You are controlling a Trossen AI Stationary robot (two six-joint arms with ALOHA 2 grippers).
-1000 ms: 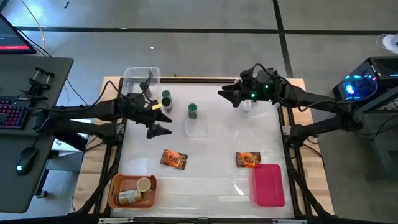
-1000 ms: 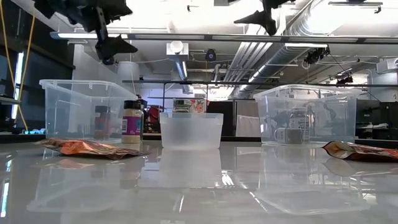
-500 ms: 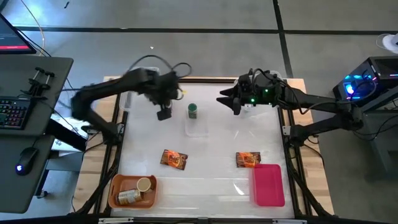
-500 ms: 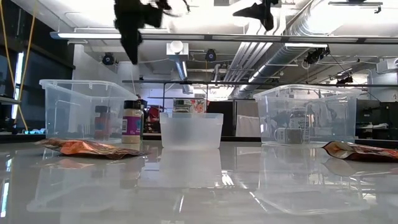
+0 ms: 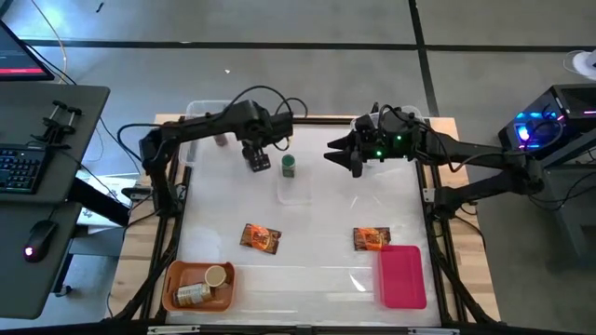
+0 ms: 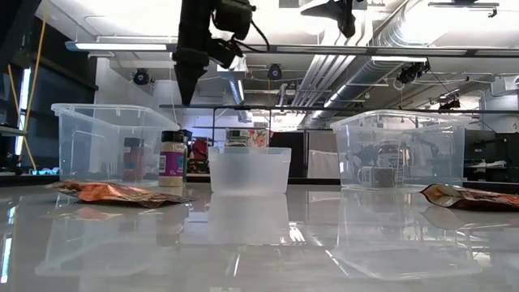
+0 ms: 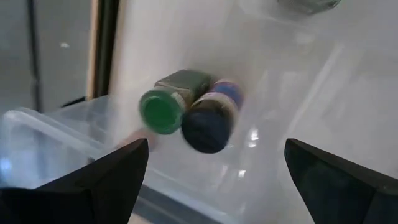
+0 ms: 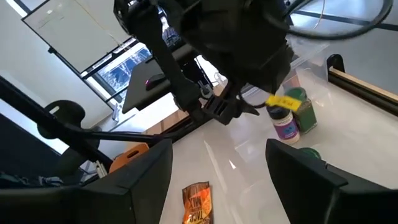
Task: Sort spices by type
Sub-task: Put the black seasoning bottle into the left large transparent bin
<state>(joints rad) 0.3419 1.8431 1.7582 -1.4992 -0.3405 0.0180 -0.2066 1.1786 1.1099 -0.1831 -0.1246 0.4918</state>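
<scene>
My left gripper hangs open, pointing down, above two upright jars on the table: one with a green lid and one with a dark lid, side by side. In the high view the gripper hides both. Another green-lidded jar stands inside a small clear tub. Two orange-red foil packets lie flat nearer the front. My right gripper is open and empty, held high at the far right of centre.
A large clear tub stands at the far left and another at the far right. An orange tray with jars sits at the near left, and a pink tray at the near right.
My left arm has swung from the table's left side toward the far middle and has turned its gripper to point down over the two jars. My right gripper has shifted slightly toward the table's near side.
</scene>
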